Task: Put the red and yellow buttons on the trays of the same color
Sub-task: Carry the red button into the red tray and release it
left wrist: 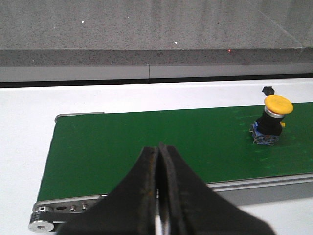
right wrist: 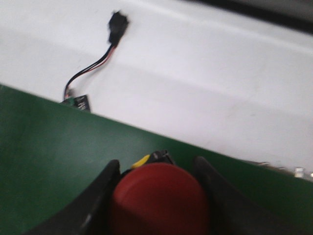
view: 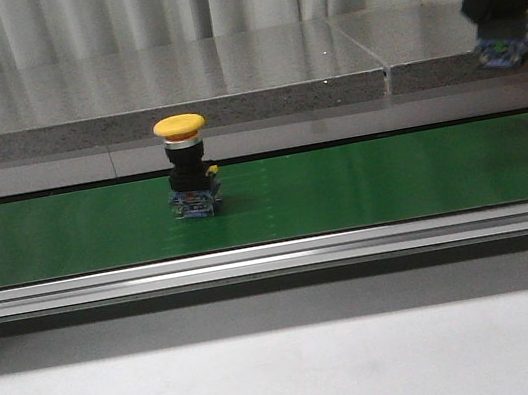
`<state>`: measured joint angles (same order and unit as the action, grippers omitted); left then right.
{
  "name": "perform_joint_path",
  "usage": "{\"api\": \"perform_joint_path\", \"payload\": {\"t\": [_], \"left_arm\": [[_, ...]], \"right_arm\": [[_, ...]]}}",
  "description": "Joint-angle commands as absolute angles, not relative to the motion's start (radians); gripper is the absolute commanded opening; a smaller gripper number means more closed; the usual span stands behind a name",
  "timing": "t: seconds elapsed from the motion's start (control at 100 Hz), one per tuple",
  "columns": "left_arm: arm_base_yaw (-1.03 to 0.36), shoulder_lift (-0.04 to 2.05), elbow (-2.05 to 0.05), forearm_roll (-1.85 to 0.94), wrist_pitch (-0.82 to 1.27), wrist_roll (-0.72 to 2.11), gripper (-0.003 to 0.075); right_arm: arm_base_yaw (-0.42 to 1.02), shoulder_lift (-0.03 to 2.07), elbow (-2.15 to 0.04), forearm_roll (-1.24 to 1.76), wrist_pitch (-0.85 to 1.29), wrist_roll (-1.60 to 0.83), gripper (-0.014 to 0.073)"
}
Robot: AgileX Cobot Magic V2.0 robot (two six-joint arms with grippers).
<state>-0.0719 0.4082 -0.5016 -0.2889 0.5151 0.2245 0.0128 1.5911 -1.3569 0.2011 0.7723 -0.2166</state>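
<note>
Two buttons in play: the right gripper [right wrist: 156,196], clamped on the red button [right wrist: 159,198], should carry it level to the barely seen red tray, while the yellow button [view: 186,170] waits upright on the green conveyor belt [view: 393,181], left gripper [left wrist: 159,186] closed and empty.

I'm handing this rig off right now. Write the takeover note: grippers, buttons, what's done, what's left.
Right gripper: shut on the red mushroom-head push button, held above the green conveyor belt.
Left gripper: shut, empty, near the belt's end.
Yellow mushroom-head push button: standing upright on the belt, untouched.
No trays in any view but part of the red one, at the front view's right edge.
Done: red picked up.
Left: place red on its tray, then pick and place yellow.
</note>
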Motion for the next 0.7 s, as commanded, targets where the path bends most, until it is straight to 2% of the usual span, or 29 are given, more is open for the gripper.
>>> {"api": "perform_joint_path", "payload": {"t": [0.0, 0.22, 0.34, 0.69], "left_arm": [[-0.081, 0.413, -0.529, -0.304, 0.440, 0.224, -0.0019], [-0.081, 0.413, -0.529, -0.304, 0.440, 0.224, -0.0019], [-0.081, 0.413, -0.529, -0.304, 0.440, 0.224, -0.0019], [-0.081, 0.413, -0.529, -0.304, 0.440, 0.224, -0.0019]], "right_arm": [[-0.067, 1.550, -1.448, 0.195, 0.756, -0.228, 0.0008], [-0.315, 1.604, -1.568, 0.195, 0.730, -0.228, 0.0006], [-0.396, 1.669, -1.630, 0.195, 0.726, -0.228, 0.0006], [-0.492, 1.918, -1.859, 0.196, 0.725, -0.227, 0.0006]]}}
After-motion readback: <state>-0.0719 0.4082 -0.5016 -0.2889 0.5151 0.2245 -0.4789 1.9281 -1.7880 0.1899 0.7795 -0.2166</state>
